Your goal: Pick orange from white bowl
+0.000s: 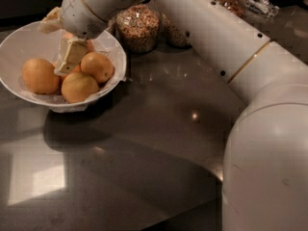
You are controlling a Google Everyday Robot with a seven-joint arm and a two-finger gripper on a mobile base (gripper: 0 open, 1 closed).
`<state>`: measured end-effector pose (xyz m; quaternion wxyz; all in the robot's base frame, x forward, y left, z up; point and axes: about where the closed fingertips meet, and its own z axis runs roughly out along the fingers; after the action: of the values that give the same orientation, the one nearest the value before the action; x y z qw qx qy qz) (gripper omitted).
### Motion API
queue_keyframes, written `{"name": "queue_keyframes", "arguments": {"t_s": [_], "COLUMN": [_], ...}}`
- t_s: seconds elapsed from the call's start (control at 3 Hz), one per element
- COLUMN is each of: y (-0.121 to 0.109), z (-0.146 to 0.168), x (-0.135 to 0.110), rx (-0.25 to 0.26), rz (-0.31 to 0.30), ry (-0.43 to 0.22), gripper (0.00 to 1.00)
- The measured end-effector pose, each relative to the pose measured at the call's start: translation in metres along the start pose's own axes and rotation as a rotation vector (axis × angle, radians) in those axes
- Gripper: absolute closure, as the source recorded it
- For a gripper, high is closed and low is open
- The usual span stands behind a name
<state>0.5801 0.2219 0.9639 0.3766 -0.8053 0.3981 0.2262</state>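
Note:
The white bowl (19, 40) sits at the far left of the dark counter with a crinkled liner along its rim. It holds several oranges: one at the left (40, 75), one at the front (79, 86), one at the right (97, 66). At least one more is mostly hidden behind the gripper. My gripper (58, 42) hangs inside the bowl, over its middle, and it is open. One cream finger (69, 57) points down just above the oranges. The other finger (50, 26) is higher, to the left.
Two glass jars of grains (138, 27) (174, 32) stand just behind and right of the bowl. My white arm (211, 37) runs from the top middle to the lower right. Another jar and a glass object (257, 4) stand at the far right back.

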Motion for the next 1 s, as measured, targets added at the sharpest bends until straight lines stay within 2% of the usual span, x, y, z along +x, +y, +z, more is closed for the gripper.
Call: {"name": "queue_keyframes", "arguments": {"t_s": [0.33,1.0], "y": [-0.005,0.001], "z": [0.014,0.044], "x": [-0.002,-0.009], "rx": [-0.037,-0.125], "rz": [-0.002,0.019], "ry": [-0.005,-0.031], "gripper": [0.33,0.27]}}
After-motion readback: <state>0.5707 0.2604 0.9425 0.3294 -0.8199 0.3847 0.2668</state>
